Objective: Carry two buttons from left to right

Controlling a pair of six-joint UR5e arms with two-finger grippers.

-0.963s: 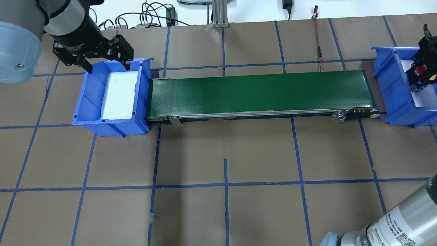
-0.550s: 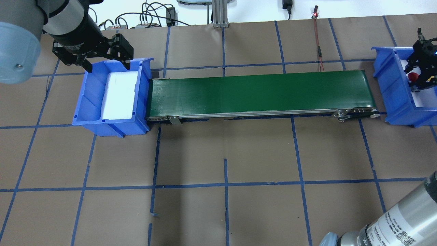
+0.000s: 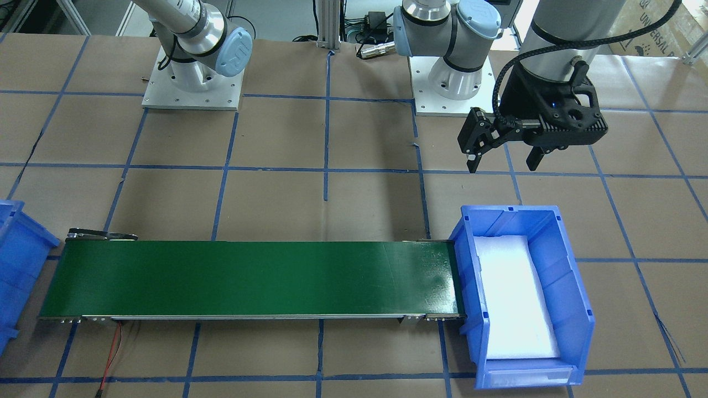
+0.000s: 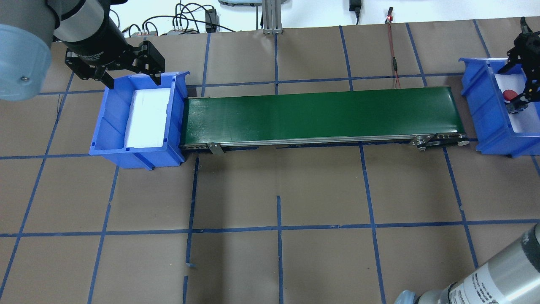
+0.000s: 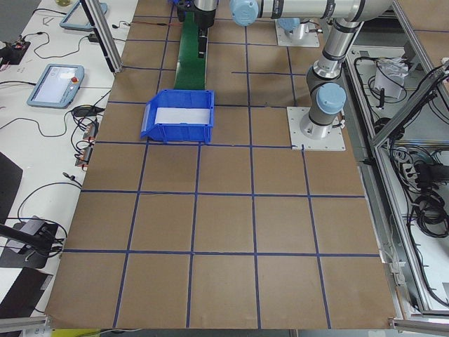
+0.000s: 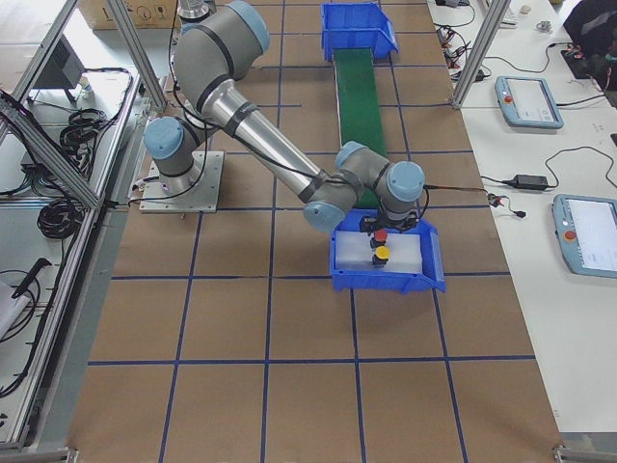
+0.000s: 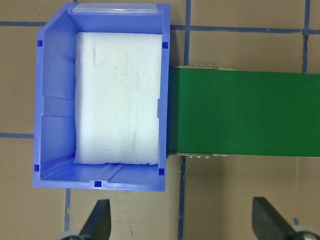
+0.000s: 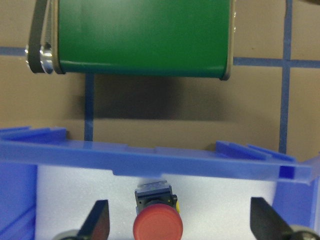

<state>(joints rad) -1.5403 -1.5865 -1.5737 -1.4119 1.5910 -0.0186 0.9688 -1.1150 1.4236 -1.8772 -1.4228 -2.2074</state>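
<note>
We are hovering our right gripper [image 8: 181, 221], fingers spread wide, over the red button [image 8: 157, 227], which is sitting just beside the yellow button [image 6: 383, 253] in the right bin [image 8: 150, 152] at the wrist view's bottom centre. Our left gripper [image 3: 502, 163] is hanging equally wide near the left bin [image 3: 578, 309].

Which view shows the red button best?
Right wrist-mounted: the red button sits close, cap and black body clear, in the blue bin. Overhead shows only a small red dot; exterior right shows it tiny. Other views miss it.
</note>
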